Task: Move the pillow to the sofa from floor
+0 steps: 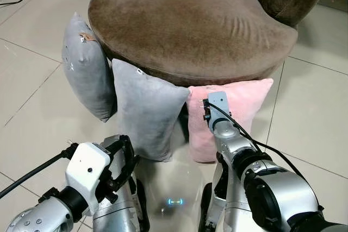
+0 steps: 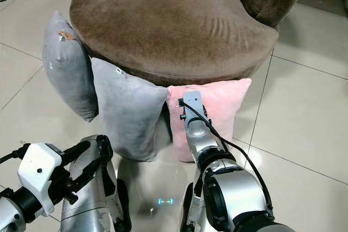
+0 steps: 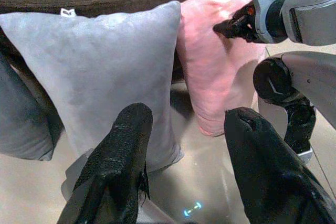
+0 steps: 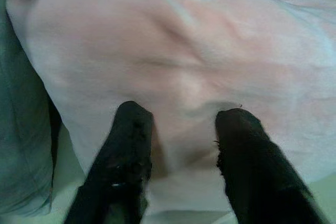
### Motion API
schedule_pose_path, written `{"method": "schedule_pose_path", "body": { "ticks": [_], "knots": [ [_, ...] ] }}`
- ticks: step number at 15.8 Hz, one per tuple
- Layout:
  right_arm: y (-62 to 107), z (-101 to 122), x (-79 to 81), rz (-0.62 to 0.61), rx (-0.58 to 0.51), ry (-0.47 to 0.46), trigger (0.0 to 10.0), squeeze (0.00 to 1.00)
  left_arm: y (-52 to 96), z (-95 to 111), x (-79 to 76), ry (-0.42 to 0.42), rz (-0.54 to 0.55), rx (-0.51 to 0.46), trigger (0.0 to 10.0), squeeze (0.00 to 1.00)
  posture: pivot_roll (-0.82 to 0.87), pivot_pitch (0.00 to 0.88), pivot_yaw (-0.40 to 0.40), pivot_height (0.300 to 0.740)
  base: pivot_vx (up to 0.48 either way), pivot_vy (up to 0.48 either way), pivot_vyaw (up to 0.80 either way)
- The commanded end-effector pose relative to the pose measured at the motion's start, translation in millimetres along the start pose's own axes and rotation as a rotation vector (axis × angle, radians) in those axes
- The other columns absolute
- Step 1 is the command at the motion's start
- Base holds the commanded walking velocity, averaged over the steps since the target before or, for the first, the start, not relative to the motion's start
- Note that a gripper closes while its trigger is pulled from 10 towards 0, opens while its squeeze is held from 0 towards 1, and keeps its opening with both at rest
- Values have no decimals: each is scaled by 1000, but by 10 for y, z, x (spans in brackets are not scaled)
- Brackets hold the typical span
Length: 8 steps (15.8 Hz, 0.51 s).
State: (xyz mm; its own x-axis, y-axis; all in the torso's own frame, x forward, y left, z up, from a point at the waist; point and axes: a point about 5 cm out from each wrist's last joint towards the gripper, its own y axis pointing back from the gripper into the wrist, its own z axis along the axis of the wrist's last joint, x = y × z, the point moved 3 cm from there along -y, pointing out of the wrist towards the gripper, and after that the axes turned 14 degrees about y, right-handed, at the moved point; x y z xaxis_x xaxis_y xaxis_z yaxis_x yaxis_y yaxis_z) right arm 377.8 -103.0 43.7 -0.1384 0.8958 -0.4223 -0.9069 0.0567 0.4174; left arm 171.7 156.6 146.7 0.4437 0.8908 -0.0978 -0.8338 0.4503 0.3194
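Right gripper [image 4: 181,145], fingers spread and pressed against pink pillow [image 1: 247,107] at centre frame, propped on floor against sofa [image 1: 190,25]; likely soft, light, yielding: best pinched at a bunched fold or corner

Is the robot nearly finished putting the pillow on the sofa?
Not yet. Nothing is done: the soft pink pillow stands on the floor against the brown velvet sofa. In hand: the right gripper presses its open fingers into the pillow. Left: gripping, lifting and placing it on the sofa.
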Motion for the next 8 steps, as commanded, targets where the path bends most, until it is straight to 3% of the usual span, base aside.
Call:
{"method": "schedule_pose_path", "body": {
  "ticks": [1,3,5,6,7,8],
  "knots": [
    [4,-38,18,1,27,21,0,0,27,-8,-25,-1,-1,12,10000,0,154,274,0,456,0,0,0],
    [5,-71,5,-5,34,19,0,0,23,-13,-13,2,8,8,10000,0,149,262,-5,456,0,0,0],
    [5,-83,1,12,25,-39,118,0,-1,-31,1,10,22,0,10000,0,139,235,-16,456,0,0,0],
    [6,-66,-11,37,-15,-112,6314,0,-23,-30,9,29,39,-24,10000,0,113,182,-32,456,0,0,0],
    [10,-11,-44,57,-80,-189,10000,0,-49,-32,19,47,52,-46,10000,0,95,135,-41,456,0,0,0],
    [88,159,-107,127,-266,-284,10000,0,-105,9,76,73,84,-97,10000,0,61,55,-54,456,0,0,0]
  ]
}}
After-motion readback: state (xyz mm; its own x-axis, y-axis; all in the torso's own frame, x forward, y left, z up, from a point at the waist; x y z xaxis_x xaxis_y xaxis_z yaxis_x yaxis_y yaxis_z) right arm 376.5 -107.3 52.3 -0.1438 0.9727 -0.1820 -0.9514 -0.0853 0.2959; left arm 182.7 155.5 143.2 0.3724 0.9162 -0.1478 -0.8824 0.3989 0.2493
